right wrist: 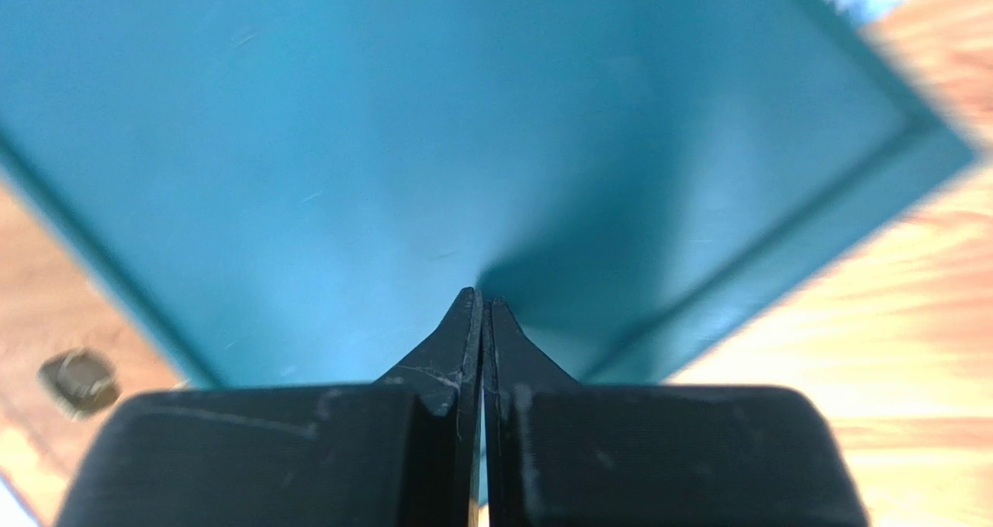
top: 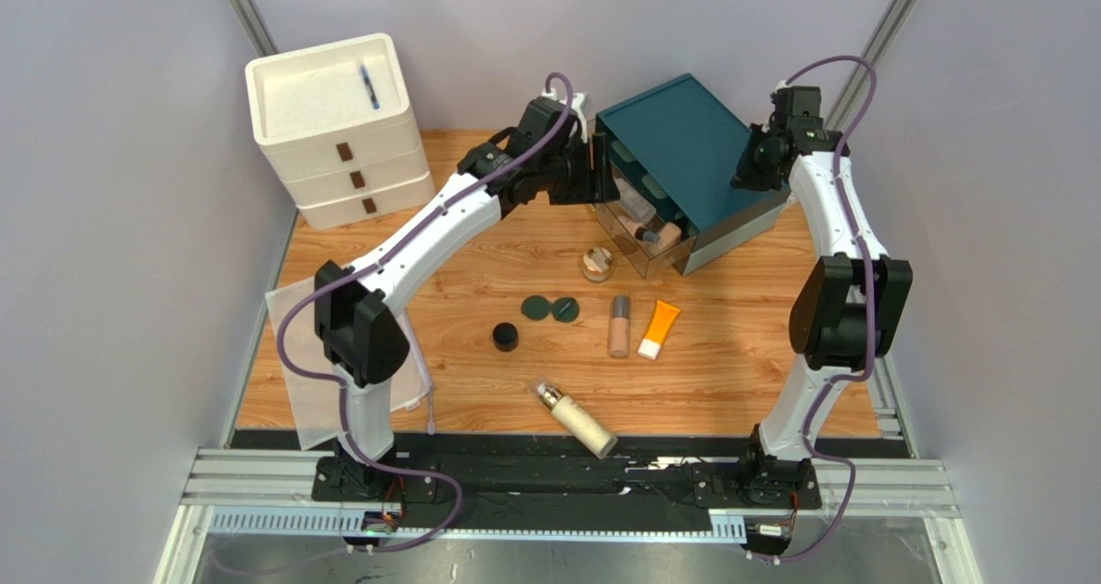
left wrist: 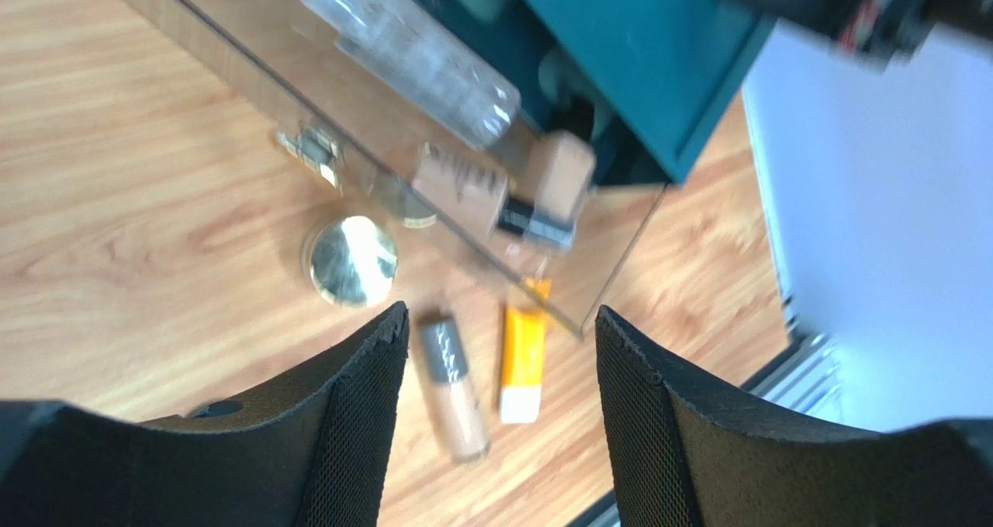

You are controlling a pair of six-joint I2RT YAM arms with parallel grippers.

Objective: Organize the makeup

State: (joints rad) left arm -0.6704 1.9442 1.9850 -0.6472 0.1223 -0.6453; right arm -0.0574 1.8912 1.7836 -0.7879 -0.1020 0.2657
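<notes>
7 cosmetics lie loose on the wooden table (top: 743, 365); others sit inside the teal plastic storage box (top: 685, 133). The right gripper (right wrist: 480, 300), fingers pinched together on nothing, points at the box's top. The left gripper (left wrist: 501, 318) hangs spread and empty beside its clear front. Best to steady the box, then load by size: cream pump bottle (top: 576, 418), beige foundation bottle (top: 619, 326), orange tube (top: 659, 329), gold-lidded jar (top: 596, 264), black jar (top: 505, 336), 2 dark green round compacts (top: 536, 308).

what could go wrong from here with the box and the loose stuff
1. The shut right tool sits at the top of the box; a shove may tumble the bottles lying in its clear front.
2. The pump bottle lies near the front edge of the table and might roll off.
</notes>
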